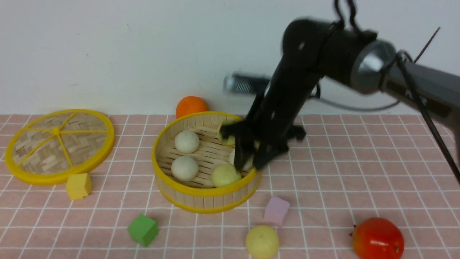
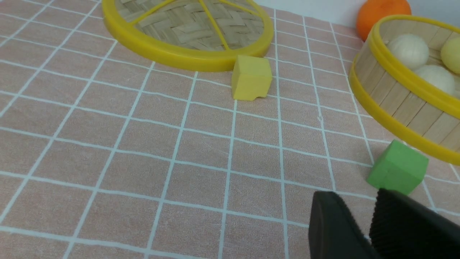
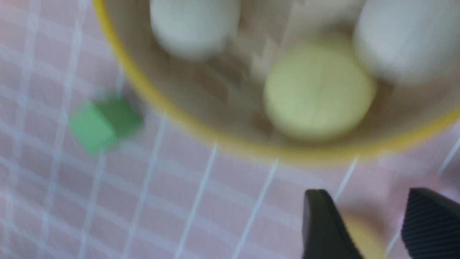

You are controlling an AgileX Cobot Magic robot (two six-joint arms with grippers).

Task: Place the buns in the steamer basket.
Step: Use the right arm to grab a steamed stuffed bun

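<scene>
Leftmost on the worktop (image 1: pixel 323 187): a lid (image 1: pixel 59 144), lying flat, with a yellow cube (image 1: pixel 78 185) just beside its near rim. Farther right and nearer the robot, a green cube (image 1: pixel 143 229), close to the basket wall but apart from it.

Low over the cloth near that green cube, seen only in the left wrist view: the left pincer (image 2: pixel 359 201). Parted by a slim gap, clasping nothing.

At the back by the wall, an orange (image 1: pixel 191 106), just behind the basket (image 1: pixel 201 196). Around the middle of the worktop, the basket itself, upright, with buns (image 1: pixel 184 168) on its slatted floor: two off-white on the left side, one pale yellow against the near wall, two more partly hidden behind the black fingers.

Over the basket's right side, the right pincer (image 1: pixel 248 162), pointing down above the rim, blurred. Jaws well apart in the wrist view, gripping nothing; only a yellowish smear showing through the gap, too blurred to name.

Right of the basket's near wall, a pink cube (image 1: pixel 276 211). Just in front of it, at the picture's lower edge, a loose bun (image 1: pixel 262 241), pale yellow, outside the basket and on the cloth. Far right, near the front edge, a red fruit (image 1: pixel 377 238).
</scene>
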